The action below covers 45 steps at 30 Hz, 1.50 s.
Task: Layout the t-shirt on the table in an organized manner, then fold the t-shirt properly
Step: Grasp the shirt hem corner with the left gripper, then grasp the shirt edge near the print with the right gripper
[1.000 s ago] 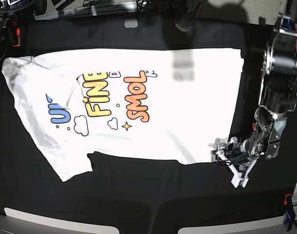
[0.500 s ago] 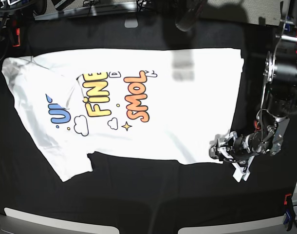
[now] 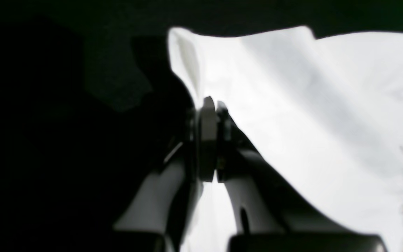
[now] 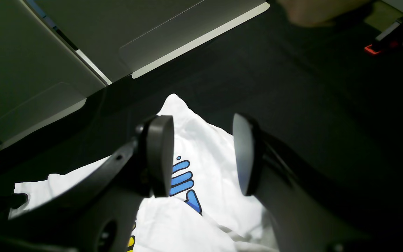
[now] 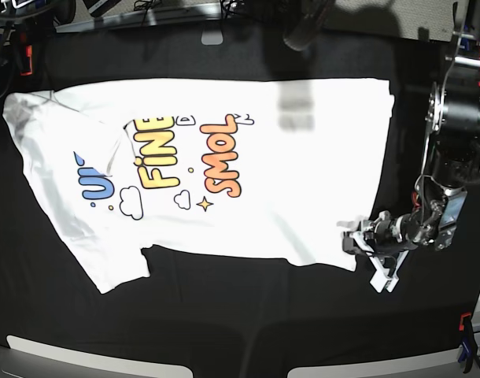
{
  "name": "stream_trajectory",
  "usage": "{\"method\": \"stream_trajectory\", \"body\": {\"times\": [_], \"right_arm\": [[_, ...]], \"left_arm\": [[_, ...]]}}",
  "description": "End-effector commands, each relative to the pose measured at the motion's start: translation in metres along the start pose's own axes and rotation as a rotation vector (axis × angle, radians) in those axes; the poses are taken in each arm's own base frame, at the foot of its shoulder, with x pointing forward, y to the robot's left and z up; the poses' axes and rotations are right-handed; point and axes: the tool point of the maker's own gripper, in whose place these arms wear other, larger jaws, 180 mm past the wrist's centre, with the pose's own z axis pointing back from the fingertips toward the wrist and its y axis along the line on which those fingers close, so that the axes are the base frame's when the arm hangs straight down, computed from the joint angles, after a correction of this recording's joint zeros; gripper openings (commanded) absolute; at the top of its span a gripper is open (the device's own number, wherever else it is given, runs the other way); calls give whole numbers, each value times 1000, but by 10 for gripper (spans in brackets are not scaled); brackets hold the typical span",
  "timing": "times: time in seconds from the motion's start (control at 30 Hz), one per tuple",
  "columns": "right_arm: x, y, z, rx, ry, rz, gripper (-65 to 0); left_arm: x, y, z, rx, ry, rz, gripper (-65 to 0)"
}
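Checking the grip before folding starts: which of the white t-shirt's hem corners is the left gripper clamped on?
The left gripper pinches the white t-shirt's near hem corner; its far hem corner lies flat, untouched.

The t-shirt (image 5: 224,157) has big yellow letters "FINE". Right beside them are orange letters "SMOL". The blue letters cannot be read.

Robotics lab bench, not a home. The table (image 5: 224,323) is covered in matte black cloth pinned at the edges with a red clip (image 5: 25,59) and a blue clip (image 5: 465,353). Cables (image 5: 138,8) are bunched along the far edge, and a bare robot arm (image 5: 452,134) stands at the side.
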Motion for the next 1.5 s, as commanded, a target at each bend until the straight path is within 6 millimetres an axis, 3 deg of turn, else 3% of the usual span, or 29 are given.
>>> {"method": "stream_trajectory", "body": {"times": [0.0, 0.2, 0.4, 0.57, 0.8, 0.97, 1.03, 1.1, 1.3, 1.4, 1.47], "right_arm": [[19, 6, 1, 26, -53, 37, -381], [19, 6, 1, 24, -52, 38, -381], [19, 6, 1, 24, -52, 38, -381], [19, 6, 1, 24, -52, 38, -381], [19, 6, 1, 24, -52, 38, -381], [18, 6, 0, 27, -49, 39, -381], [16, 8, -3, 33, -37, 42, -381], [10, 12, -8, 40, -8, 51, -381], [-17, 42, -36, 135, 112, 90, -381], [-40, 79, -55, 260, 195, 113, -381], [-68, 103, -68, 323, 302, 165, -381]], "left_arm": [[32, 4, 7, 10, -70, -47, -650], [28, 51, 15, 261, -38, -114, -650], [37, 55, 18, 295, -57, -184, -650], [46, 82, 30, 452, -104, -172, -650], [46, 110, 50, 544, -111, -156, -650], [46, 111, 51, 546, -114, -157, -643], [45, 109, 49, 542, -109, -156, -464], [41, 108, 48, 542, -86, -149, -375], [36, 104, 49, 539, 11, -130, -374], [56, 91, 52, 509, -25, -115, -374], [74, 81, 55, 493, -60, -127, -374]]}}
